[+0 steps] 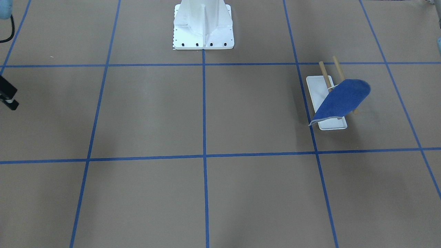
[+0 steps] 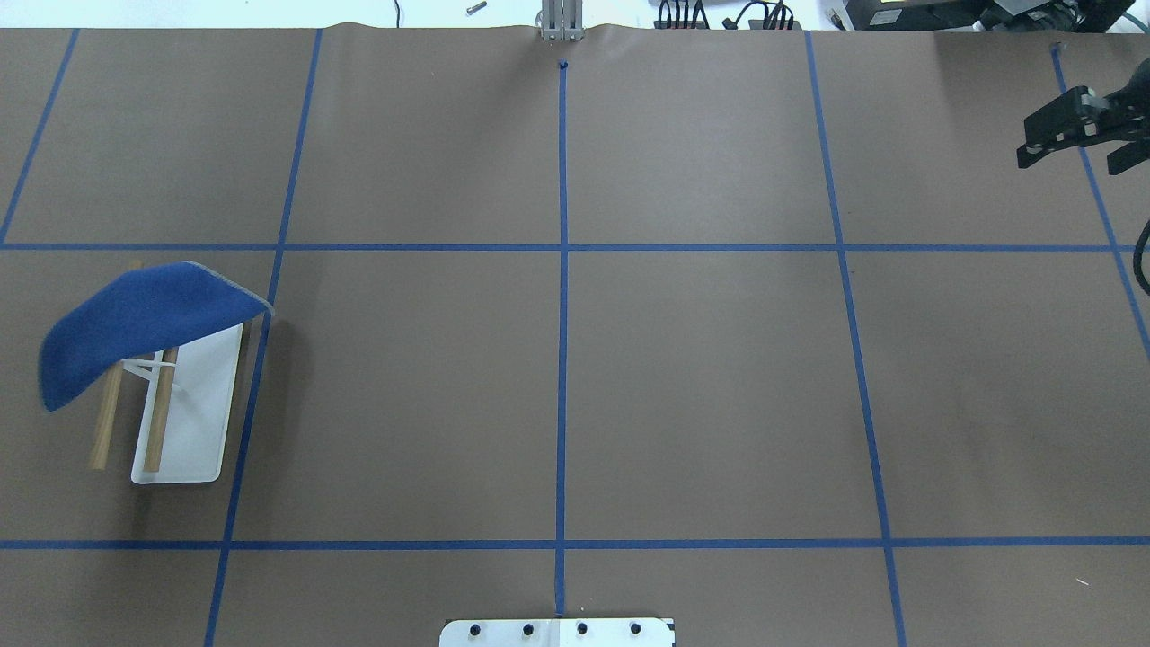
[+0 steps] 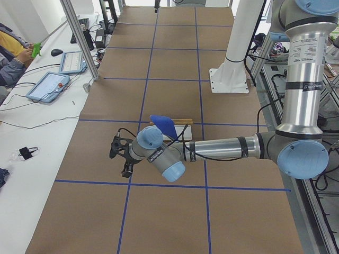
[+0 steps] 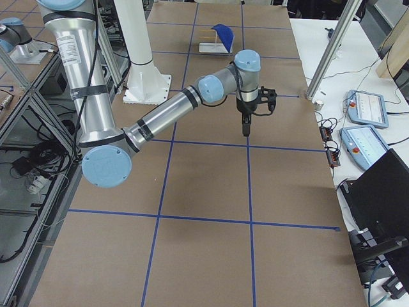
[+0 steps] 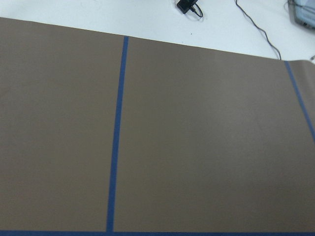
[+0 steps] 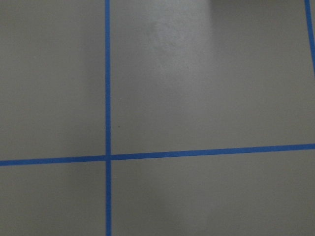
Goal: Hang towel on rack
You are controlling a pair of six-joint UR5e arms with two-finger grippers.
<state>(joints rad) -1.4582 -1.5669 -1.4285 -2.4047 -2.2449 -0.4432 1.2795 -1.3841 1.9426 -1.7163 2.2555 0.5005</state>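
Note:
The deep-blue towel (image 2: 135,328) lies draped over the far ends of the rack's two tan dowels (image 2: 160,422), with its pale grey edge hanging over the white base (image 2: 193,413). It also shows in the front view (image 1: 342,100) on the rack (image 1: 318,89). My right gripper (image 2: 1069,160) hovers far off at the table's right side, jaws apart and empty. My left gripper (image 3: 121,157) shows only in the exterior left view, just short of the towel (image 3: 164,126). It is open.
The large white bolted pedestal (image 1: 203,27) stands at the robot's side of the table. Blue tape lines grid the brown surface. An operators' desk with tablets (image 3: 50,84) and a metal post (image 3: 79,37) runs along the far edge.

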